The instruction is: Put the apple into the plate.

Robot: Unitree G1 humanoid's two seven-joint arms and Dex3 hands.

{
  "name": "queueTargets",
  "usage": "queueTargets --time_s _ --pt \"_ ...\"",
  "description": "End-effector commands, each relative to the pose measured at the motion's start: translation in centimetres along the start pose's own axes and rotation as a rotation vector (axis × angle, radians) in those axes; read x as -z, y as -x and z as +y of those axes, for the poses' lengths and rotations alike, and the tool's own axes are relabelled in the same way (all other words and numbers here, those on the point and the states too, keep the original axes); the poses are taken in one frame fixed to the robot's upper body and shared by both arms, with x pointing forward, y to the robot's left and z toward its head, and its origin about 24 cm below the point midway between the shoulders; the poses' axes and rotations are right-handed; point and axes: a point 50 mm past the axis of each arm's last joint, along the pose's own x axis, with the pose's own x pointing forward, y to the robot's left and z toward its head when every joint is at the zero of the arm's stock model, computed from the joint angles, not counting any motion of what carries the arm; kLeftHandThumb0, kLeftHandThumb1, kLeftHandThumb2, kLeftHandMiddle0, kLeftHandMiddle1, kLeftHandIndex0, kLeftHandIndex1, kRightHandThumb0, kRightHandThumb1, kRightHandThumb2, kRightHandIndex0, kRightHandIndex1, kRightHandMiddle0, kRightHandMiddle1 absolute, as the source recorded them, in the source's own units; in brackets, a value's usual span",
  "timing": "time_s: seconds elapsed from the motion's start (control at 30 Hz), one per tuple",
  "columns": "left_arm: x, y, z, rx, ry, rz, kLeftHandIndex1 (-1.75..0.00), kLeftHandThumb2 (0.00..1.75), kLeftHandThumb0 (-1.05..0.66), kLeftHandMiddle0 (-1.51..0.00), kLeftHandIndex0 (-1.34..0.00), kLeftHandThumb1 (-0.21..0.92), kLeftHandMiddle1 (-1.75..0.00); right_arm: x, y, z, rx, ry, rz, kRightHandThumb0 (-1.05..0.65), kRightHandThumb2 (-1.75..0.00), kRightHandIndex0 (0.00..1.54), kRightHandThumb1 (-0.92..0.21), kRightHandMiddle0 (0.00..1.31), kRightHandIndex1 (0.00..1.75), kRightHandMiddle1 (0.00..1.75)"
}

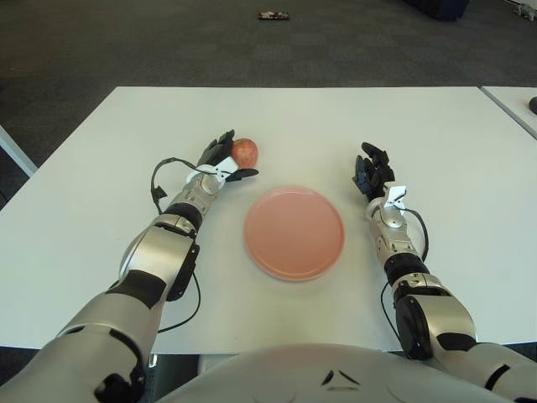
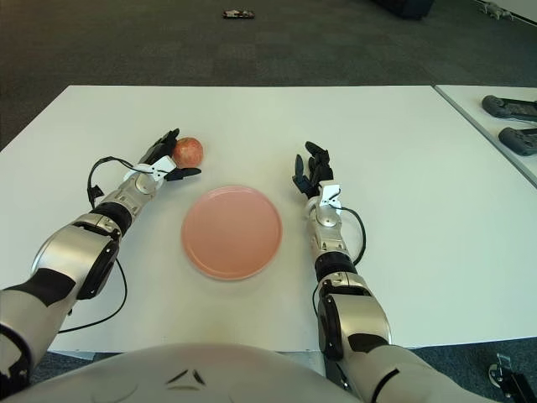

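A reddish apple (image 1: pixel 244 152) sits on the white table (image 1: pixel 336 117), up and to the left of the pink plate (image 1: pixel 294 232). My left hand (image 1: pixel 229 162) is at the apple's left side. Its dark fingers (image 1: pixel 220 144) reach up along the fruit and the thumb (image 1: pixel 245 175) lies just below it, spread and not closed around it. My right hand (image 1: pixel 372 172) shows to the right of the plate with its fingers spread and nothing in them. The plate holds nothing.
A second table at the far right carries two dark devices (image 2: pixel 508 107) (image 2: pixel 520 139). A small dark object (image 1: pixel 273 15) lies on the carpet beyond the table. A black cable (image 1: pixel 159 180) loops at my left wrist.
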Motion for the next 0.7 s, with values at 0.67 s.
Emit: queueTargets --time_s 0.67 --pt "0.01 0.27 -0.96 -0.013 0.038 0.005 -0.43 0.01 -1.04 -0.07 0.00 0.88 -0.02 0.87 0.49 -0.25 0.006 0.002 0.038 -0.68 -0.63 0.24 -0.92 0.00 0.22 0.69"
